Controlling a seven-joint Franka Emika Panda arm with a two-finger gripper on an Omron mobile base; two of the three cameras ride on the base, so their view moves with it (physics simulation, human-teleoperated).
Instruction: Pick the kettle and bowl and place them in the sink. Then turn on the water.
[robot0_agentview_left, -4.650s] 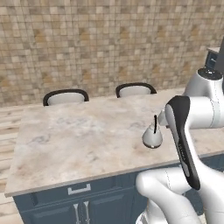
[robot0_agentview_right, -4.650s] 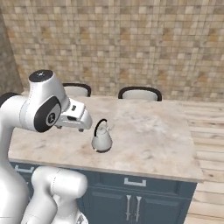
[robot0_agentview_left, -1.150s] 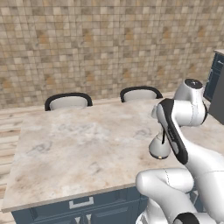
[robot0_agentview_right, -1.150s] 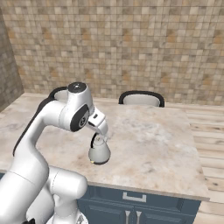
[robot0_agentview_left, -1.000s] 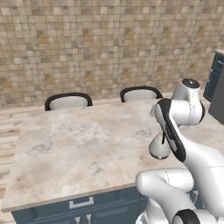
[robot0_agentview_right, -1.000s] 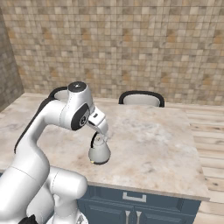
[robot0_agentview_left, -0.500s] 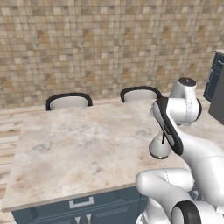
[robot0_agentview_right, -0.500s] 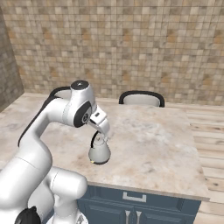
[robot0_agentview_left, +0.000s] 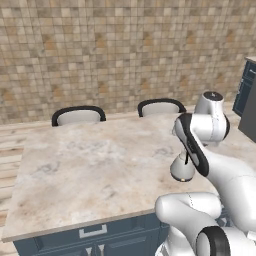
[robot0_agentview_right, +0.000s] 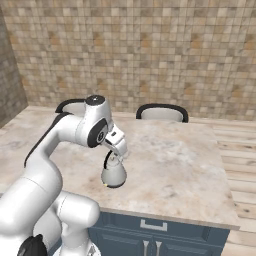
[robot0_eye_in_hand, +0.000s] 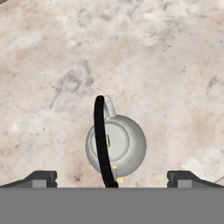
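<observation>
Kettle (robot0_eye_in_hand: 116, 146) sits upright on the marble desk (robot0_agentview_left: 90, 170), toward the near edge, approx mid-way along in the right base view and over by the arm's side in the left base view, where the arm hides part of its body (robot0_agentview_left: 181, 170). Claw (robot0_eye_in_hand: 111, 178) hangs directly above it, pointing down, jaws spread wide w/ nothing gripped between them; the two dark tips (robot0_eye_in_hand: 41, 178) stand well apart either side of the kettle, not touching it. Thin black handle arches over the lid, running lengthwise btwn the tips, spout pointing away toward top of hand view. In right base view the claw (robot0_agentview_right: 116, 156) is just above the kettle's handle (robot0_agentview_right: 107, 160), kettle body (robot0_agentview_right: 114, 176) below it. Two dark-rimmed chairs (robot0_agentview_right: 161, 113) stand at the desk's far side, tiled wall (robot0_agentview_left: 125, 50) behind. Dark blue cabinet fronts (robot0_agentview_right: 150, 240) under the desk.
</observation>
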